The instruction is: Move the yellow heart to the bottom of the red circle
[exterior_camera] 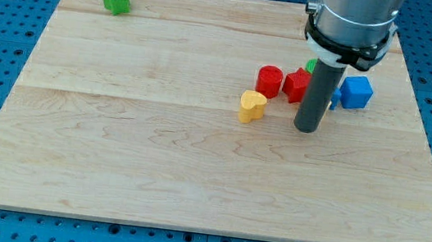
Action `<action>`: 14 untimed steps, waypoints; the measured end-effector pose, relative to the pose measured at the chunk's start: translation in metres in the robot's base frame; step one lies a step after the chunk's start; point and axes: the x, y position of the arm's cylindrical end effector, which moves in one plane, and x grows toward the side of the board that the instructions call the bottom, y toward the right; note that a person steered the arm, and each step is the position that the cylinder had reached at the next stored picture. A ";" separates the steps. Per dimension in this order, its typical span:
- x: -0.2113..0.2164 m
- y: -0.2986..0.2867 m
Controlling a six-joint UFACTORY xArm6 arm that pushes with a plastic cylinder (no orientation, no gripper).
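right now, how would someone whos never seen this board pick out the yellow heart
Start at the wooden board and find the cluster of blocks right of centre, beside my tip. The yellow heart lies at the cluster's lower left edge, just below the red circle and to the left of my tip. It is the only yellow block in full view; its neighbours are red, blue and green.

Grey cylindrical arm housing, black collar, straight dark rod, my tip (306,130)
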 end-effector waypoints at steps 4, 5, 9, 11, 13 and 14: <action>-0.008 -0.094; -0.009 -0.098; -0.063 -0.129; -0.058 -0.067; -0.100 -0.131; -0.115 -0.080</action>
